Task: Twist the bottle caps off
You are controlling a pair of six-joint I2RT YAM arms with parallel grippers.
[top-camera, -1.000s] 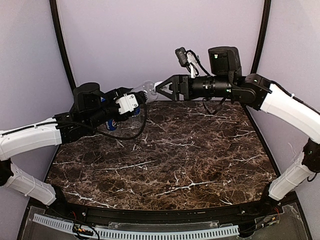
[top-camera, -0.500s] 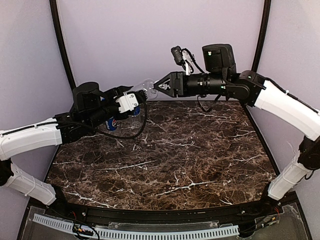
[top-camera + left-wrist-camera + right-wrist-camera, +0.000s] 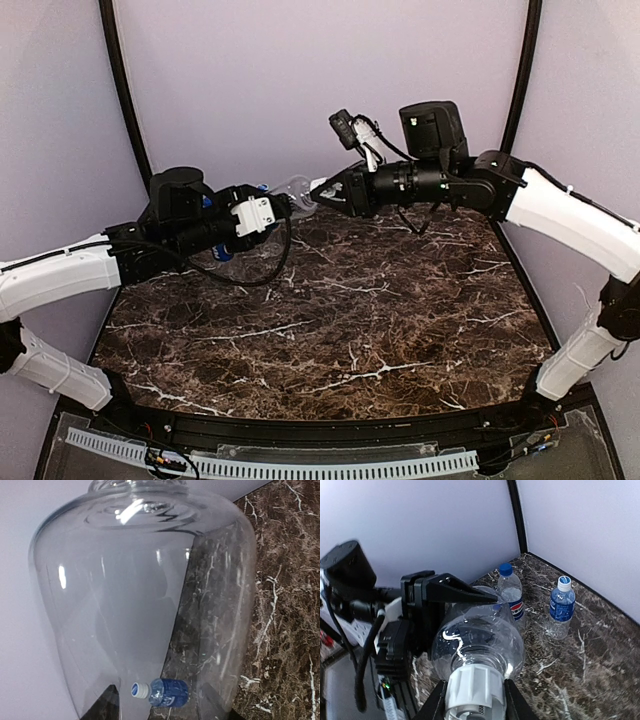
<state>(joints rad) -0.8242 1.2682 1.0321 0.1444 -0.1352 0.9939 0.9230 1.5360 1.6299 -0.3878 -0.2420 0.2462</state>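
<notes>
White cap (image 3: 474, 687) of the unlabelled bottle (image 3: 477, 642) is sitting pinched between the two fingers (image 3: 436, 706) of my right end effector (image 3: 325, 190), which is clenching on it from both sides at the bottle's neck end. I am holding the unlabelled bottle itself on its side in the air. My left end effector (image 3: 282, 200) is grasping its clear body, with one black finger (image 3: 462, 594) lying along the top of it. The two end effectors are facing each other with the bottle stretching between them, cap end toward my right arm and base end toward my left. Beneath the bottle, the dark marbled surface (image 3: 350, 320) is lying well apart from it.

Past the unlabelled bottle's base end, and lower than it, the two other bottles are standing upright on the surface. The Pepsi bottle (image 3: 512, 597), wearing its dark blue cap (image 3: 505, 569), is showing just behind the unlabelled bottle's shoulder in my right wrist view. The water bottle (image 3: 561, 610), with its blue label and pale blue-white cap (image 3: 563, 583), is standing farther from the unlabelled bottle than the Pepsi bottle is, and the two are apart from each other. Both of those caps are sitting on their necks.

From my left wrist, the unlabelled bottle's clear wall is filling nearly the whole view, and the water bottle is showing small through it. Whether the white cap is loosened on its thread, I cannot tell.
</notes>
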